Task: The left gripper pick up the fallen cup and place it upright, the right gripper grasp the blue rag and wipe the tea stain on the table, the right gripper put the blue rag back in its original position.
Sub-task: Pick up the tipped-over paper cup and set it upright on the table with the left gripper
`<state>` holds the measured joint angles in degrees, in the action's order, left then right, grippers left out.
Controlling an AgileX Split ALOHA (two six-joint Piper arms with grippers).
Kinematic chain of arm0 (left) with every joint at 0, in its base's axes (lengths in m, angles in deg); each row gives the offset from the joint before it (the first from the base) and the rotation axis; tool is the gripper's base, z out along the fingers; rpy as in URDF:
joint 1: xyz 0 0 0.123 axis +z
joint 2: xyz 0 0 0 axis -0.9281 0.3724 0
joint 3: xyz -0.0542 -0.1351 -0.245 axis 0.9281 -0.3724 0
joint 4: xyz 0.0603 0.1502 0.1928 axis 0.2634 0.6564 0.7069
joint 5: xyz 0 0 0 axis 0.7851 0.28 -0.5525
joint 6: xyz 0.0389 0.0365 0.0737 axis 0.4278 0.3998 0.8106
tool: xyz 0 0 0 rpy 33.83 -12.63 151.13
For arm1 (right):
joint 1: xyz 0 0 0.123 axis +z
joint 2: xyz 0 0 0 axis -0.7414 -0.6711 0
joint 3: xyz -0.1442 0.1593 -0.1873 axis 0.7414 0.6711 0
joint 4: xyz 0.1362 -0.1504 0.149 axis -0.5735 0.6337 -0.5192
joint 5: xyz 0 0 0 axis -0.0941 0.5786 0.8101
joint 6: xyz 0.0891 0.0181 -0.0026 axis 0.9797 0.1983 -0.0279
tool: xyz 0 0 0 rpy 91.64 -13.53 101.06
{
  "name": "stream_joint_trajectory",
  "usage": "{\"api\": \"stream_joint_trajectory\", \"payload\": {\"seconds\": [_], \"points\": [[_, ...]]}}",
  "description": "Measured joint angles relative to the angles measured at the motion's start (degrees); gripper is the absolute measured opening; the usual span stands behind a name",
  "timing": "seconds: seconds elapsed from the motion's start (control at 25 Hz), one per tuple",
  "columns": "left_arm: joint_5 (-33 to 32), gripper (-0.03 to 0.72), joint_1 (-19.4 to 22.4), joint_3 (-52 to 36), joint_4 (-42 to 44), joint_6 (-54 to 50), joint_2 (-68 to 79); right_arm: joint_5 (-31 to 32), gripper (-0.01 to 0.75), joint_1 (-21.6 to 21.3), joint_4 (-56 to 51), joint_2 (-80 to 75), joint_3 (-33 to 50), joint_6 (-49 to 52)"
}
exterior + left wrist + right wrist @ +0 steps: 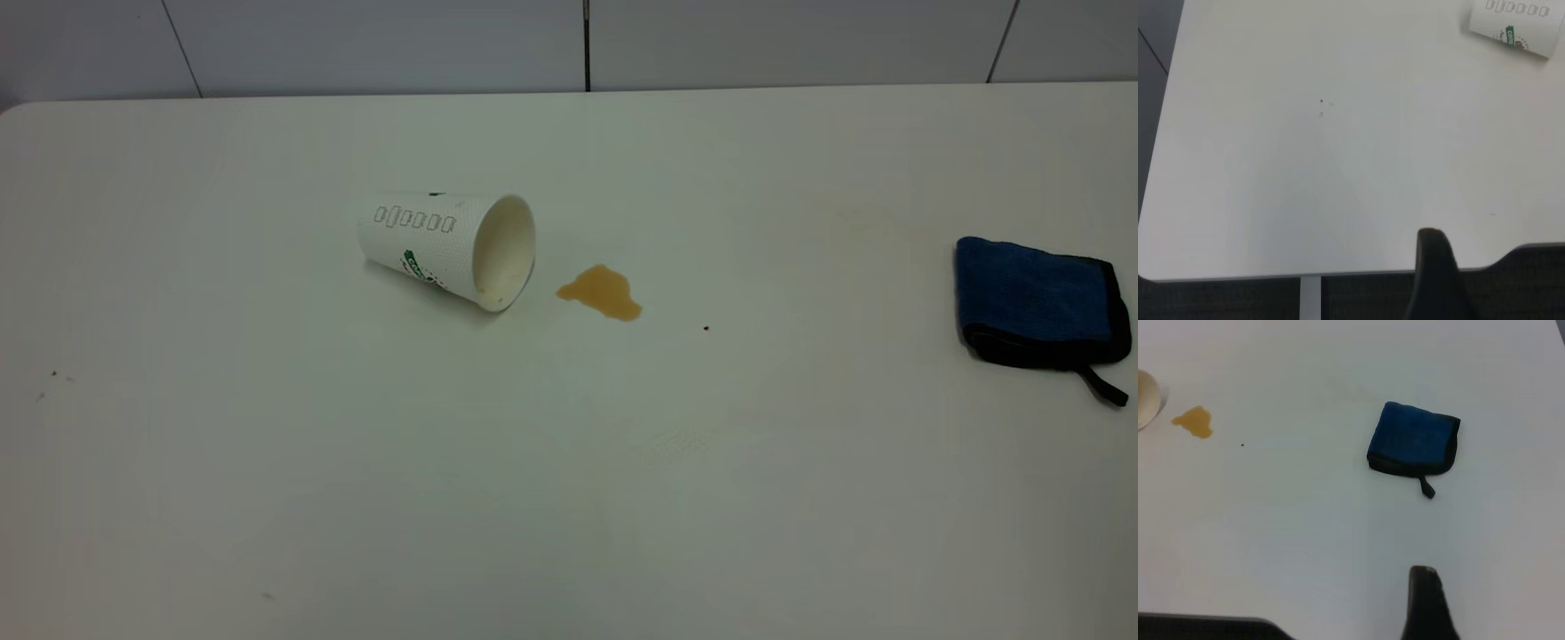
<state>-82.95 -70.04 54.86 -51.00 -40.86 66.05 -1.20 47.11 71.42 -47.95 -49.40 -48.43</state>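
Observation:
The white paper cup (pixel 449 246) lies on its side on the white table (pixel 267 462), its open mouth facing the amber-brown tea stain (pixel 602 292) just to its right. The folded blue rag (pixel 1038 302) with black edging and a loop strap lies flat at the far right. Neither gripper shows in the exterior view. A dark tip of my left gripper (pixel 1435 273) shows over the table's near edge, far from the cup (pixel 1518 27). A dark tip of my right gripper (pixel 1425 603) shows above bare table, short of the rag (pixel 1415 447); the stain (pixel 1195 422) is farther off.
A tiny dark speck (pixel 706 328) sits right of the stain. The table's far edge meets a grey panelled wall (pixel 569 44). The table's near edge and the dark floor (pixel 1218 300) show in the left wrist view.

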Motion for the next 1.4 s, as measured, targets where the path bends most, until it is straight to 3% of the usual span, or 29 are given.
{"api": "stream_joint_trajectory", "payload": {"seconds": [0.84, 1.16, 1.4], "points": [[1.2, 0.499, 0.0, 0.7, 1.4, -0.1, 1.5, 0.0, 0.54, 0.0, 0.0, 0.0, 0.0, 0.0], [18.5, 0.499, 0.0, 3.9, -3.7, 5.7, 23.0, 0.0, 0.54, 0.0, 0.0, 0.0, 0.0, 0.0], [30.7, 0.51, 0.0, 8.8, -17.5, 21.9, 45.9, 0.0, 0.54, 0.0, 0.0, 0.0, 0.0, 0.0]]}}
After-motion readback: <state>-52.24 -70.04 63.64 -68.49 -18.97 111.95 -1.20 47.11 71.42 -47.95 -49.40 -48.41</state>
